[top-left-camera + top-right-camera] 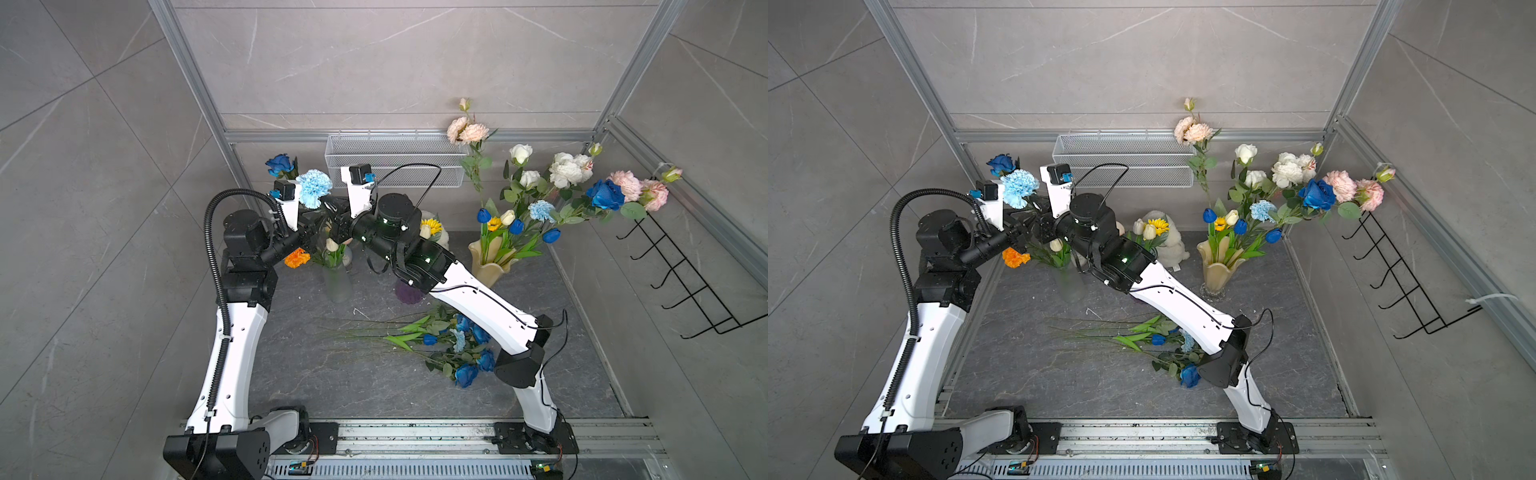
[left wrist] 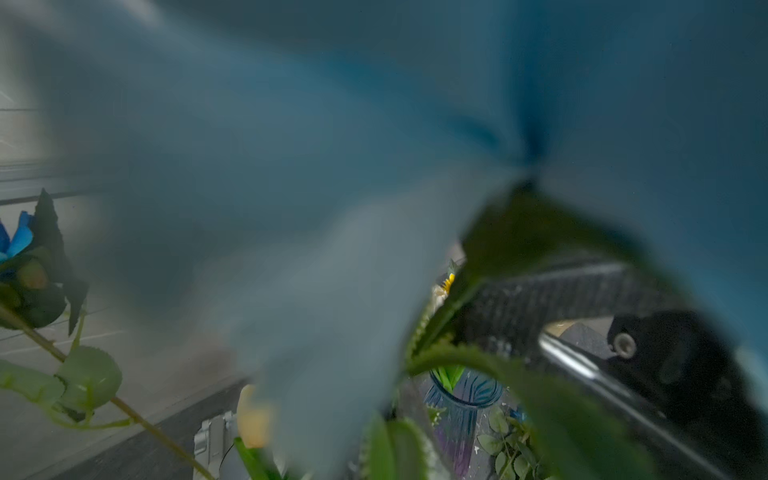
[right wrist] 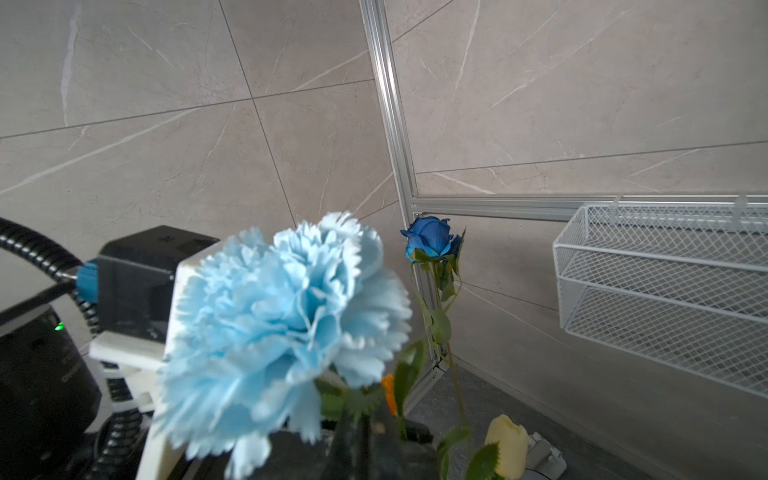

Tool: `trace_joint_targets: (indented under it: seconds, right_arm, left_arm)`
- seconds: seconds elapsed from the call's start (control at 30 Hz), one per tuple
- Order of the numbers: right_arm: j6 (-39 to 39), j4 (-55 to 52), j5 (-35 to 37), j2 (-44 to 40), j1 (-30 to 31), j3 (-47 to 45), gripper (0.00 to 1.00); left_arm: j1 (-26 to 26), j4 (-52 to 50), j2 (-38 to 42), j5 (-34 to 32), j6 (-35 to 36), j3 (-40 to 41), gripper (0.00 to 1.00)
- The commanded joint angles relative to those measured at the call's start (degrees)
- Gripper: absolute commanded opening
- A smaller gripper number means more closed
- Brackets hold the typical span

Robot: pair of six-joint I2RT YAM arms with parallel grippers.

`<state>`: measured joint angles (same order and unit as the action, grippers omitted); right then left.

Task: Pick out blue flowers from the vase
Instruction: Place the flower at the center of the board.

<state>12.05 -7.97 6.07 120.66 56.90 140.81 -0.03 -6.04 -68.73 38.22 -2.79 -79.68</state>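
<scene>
Above the clear vase (image 1: 337, 282) a pale blue carnation (image 1: 314, 188) (image 3: 282, 316) stands upright. My right gripper (image 1: 332, 212) (image 3: 365, 424) is shut on its stem just under the head. My left gripper (image 1: 311, 227) is closing lower on the same stem; in the left wrist view blurred carnation petals (image 2: 291, 166) and leaves hide its jaws. A deep-blue rose (image 1: 280, 164) (image 3: 430, 241) rises from the clear vase behind them. The yellow vase (image 1: 490, 262) holds a blue rose (image 1: 606, 194), blue tulip buds (image 1: 483, 215) and a pale blue carnation (image 1: 541, 210). Several blue flowers (image 1: 461, 349) lie on the table.
A white wire basket (image 1: 395, 160) hangs on the back wall and a black hook rack (image 1: 681, 282) on the right wall. An orange marigold (image 1: 297, 257) and cream tulips (image 1: 331, 244) stand in the clear vase. A purple vase (image 1: 407, 291) sits under my right forearm.
</scene>
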Motion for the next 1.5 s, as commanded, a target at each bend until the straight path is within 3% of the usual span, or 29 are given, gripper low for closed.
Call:
trace_joint_targets:
  seconds: [0.0,0.2,0.23,0.37,0.5,0.53,0.77,0.93,1.0,1.07,1.27,1.33,1.47]
  right_arm:
    - [0.71,-0.65,-1.03,-0.37,-0.13,1.48,0.0]
    - [0.06,-0.3,-0.64,-2.04,-0.12,0.37,0.02]
    - [-0.26,-0.08,-0.45,-2.41,-0.11,0.18,0.09]
    - [-0.59,0.06,0.88,-6.25,-0.1,-2.73,0.52]
    - [-1.77,8.54,4.78,-16.87,-0.15,-18.26,0.91]
    - [-2.29,9.32,6.64,-19.84,-0.18,-21.09,0.96]
    - [-7.01,7.47,21.04,-36.13,-0.63,-37.53,0.99]
    - [-5.68,2.63,28.65,-47.86,-3.6,-48.27,0.99]
    - [-4.64,0.27,30.34,-51.51,-5.46,-51.06,1.0]
    - [-3.2,-2.53,30.35,-54.2,-8.11,-52.67,1.0]
    - [-0.62,-12.22,28.76,-56.04,-13.61,-50.84,1.0]
    - [-0.45,-13.84,28.8,-56.56,-14.14,-50.72,1.0]
    - [0.32,-16.73,28.83,-58.09,-15.13,-51.46,1.0]
  left_arm:
    - [0.03,4.5,0.11,1.7,-1.53,-0.66,0.04]
    - [0.03,4.62,0.83,1.84,-1.23,-1.37,0.0]
    - [-0.01,4.42,1.03,1.71,-0.8,-1.63,0.0]
    - [0.02,2.46,1.37,0.35,1.69,-3.61,0.0]
    - [0.03,0.35,1.58,-2.5,5.17,-6.49,0.0]
    - [0.03,-0.27,1.5,-3.09,6.0,-7.61,0.0]
    - [0.03,-9.36,0.9,-5.61,13.3,-18.84,0.0]
    - [-1.34,-29.06,-2.17,-4.82,23.22,-35.36,0.0]
    - [-6.08,-35.92,-1.57,-9.75,29.29,-37.69,0.0]
    - [-14.29,-38.78,0.34,-18.27,35.19,-35.43,0.0]
    - [-43.37,-43.51,-1.67,-45.41,42.41,-27.52,0.0]
    - [-50.15,-43.1,-3.0,-47.9,41.61,-25.7,0.0]
    - [-55.98,-44.51,-6.16,-48.37,39.86,-21.43,0.0]
